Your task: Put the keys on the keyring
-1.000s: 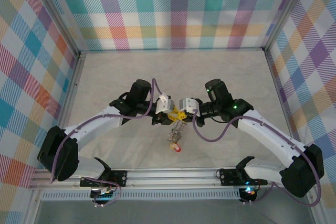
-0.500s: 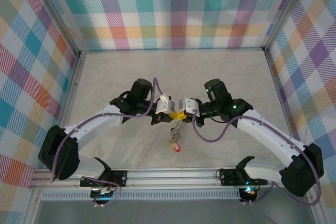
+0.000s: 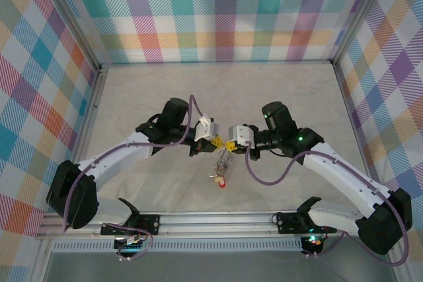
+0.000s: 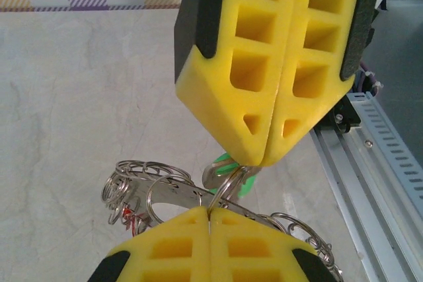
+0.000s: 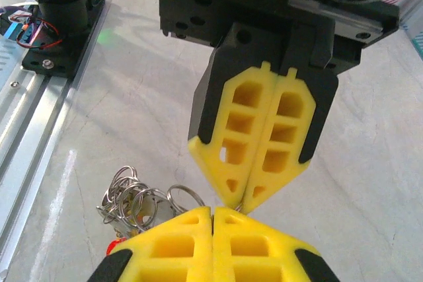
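A tangled bunch of keys and wire rings hangs well clear of the table from my two grippers. My left gripper and right gripper meet tip to tip, both shut. The left wrist view has my left gripper at the bottom and the right gripper above it. Both pinch the same thin metal ring, with a green tag behind it. The bunch carries a red tag. In this tangle I cannot tell which ring is the keyring.
The pale table is boxed in by plaid walls on three sides. An aluminium rail runs along the near edge, well away from the grippers, and the left arm's base stands on it.
My left gripper went from partly open to shut on the ring. Both wrists have shifted a little and the hanging bunch sits slightly higher.
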Robot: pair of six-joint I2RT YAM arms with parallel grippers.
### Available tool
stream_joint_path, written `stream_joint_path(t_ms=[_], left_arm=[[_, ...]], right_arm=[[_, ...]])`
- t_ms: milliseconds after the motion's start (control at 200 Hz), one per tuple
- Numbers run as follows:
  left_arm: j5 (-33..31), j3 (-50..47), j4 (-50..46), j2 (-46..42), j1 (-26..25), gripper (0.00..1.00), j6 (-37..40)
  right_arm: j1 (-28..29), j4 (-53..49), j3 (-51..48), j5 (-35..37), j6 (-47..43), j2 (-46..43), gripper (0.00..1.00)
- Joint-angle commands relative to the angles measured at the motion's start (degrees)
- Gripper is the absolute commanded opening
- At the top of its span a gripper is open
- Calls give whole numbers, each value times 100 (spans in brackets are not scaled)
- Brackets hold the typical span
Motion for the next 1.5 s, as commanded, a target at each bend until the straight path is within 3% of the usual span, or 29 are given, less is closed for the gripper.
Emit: stream_joint_path(t_ms=[0, 285, 470, 640, 770, 1105, 1495], left_arm=[[84, 76, 242, -211, 124, 0, -289], [317, 21, 536, -348, 307, 0, -799], [336, -7, 276, -370, 303, 0, -544], [589, 86, -443, -384, 268, 26, 220], [651, 291, -1047, -199, 96, 28, 618], [807, 487, -908, 295, -107, 28, 712], [765, 581, -717, 388, -102, 29, 775]], right_arm=[[-4, 27, -93, -135, -92, -149, 0], [-4, 50, -198, -131, -82, -179, 0], [-4, 316, -228, -250, 29, -170, 0], [-4, 273, -57, -354, -87, -68, 0], [-4, 308, 44, -520, -167, 16, 0], [-4, 998, -191, -801, -586, -65, 0], [-4, 782, 69, -1060, -846, 136, 0]])
